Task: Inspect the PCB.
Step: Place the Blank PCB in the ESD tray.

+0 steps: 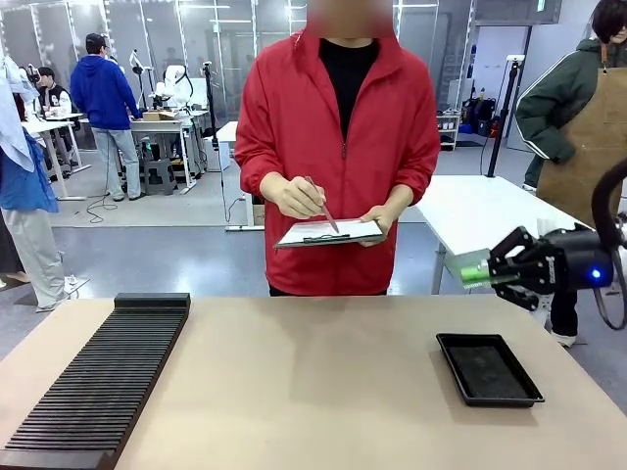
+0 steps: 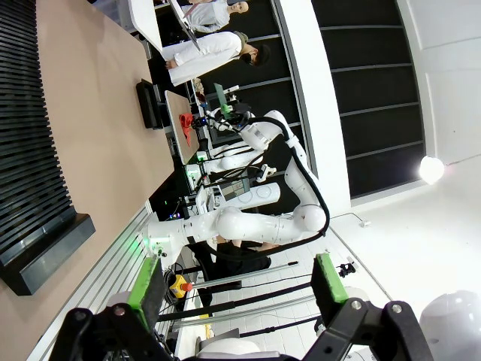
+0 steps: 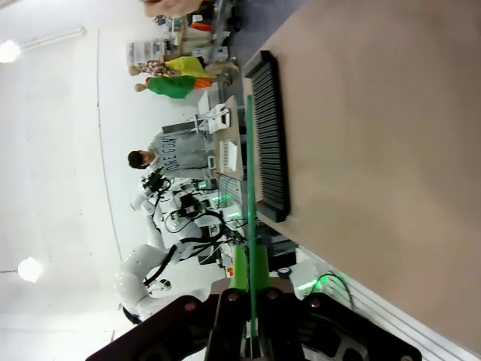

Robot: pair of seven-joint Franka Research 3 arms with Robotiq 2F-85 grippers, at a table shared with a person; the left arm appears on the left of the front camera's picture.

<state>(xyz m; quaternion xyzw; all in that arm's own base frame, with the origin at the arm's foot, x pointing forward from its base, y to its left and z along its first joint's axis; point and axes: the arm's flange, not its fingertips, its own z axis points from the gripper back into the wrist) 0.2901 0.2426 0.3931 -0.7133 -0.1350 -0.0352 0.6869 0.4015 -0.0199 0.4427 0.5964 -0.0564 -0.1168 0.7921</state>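
Note:
My right gripper (image 1: pixel 493 270) hangs in the air at the table's right side, above and behind the black tray (image 1: pixel 488 368). It is shut on the PCB (image 1: pixel 467 266), a small pale green board that sticks out to the left of its fingers. In the right wrist view the PCB (image 3: pixel 249 188) shows edge-on as a thin green strip, clamped between the green pads (image 3: pixel 239 271). In the left wrist view my left gripper (image 2: pixel 237 282) stands open with nothing between its fingers (image 2: pixel 146 282), off the table's edge. That view also shows the PCB (image 2: pixel 220 98) far off.
A person in a red jacket stands at the far side, writing with a pen on a white clipboard (image 1: pixel 328 232). A long black ribbed rack (image 1: pixel 98 377) lies along the table's left side. Bare tabletop (image 1: pixel 313 382) lies between rack and tray.

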